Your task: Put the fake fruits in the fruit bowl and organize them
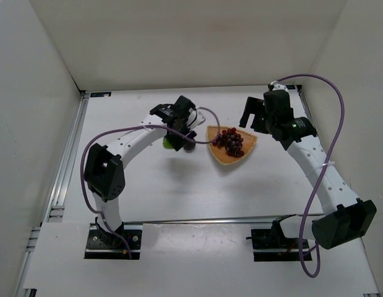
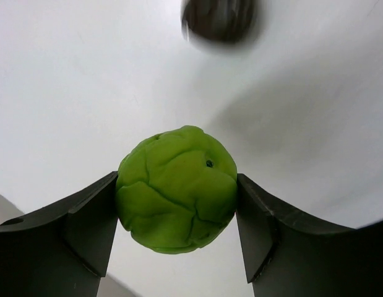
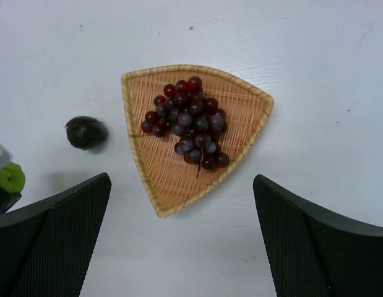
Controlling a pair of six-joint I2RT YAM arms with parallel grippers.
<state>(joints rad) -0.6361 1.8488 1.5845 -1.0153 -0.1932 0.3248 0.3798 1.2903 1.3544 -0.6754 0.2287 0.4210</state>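
It was a robotics lab cell: a white table (image 1: 179, 198) boxed in by plain white panels (image 1: 197, 37), aluminium rails (image 1: 66, 161) along its left edge, and a left arm (image 1: 126, 145) and right arm (image 1: 315, 164) with purple cables (image 1: 318, 75) bolted at its near edge.

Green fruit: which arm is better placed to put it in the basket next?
Left. Its end effector is shut on the green fruit, beside the basket. The right end effector is open and empty above the basket, which holds only the grape bunch.
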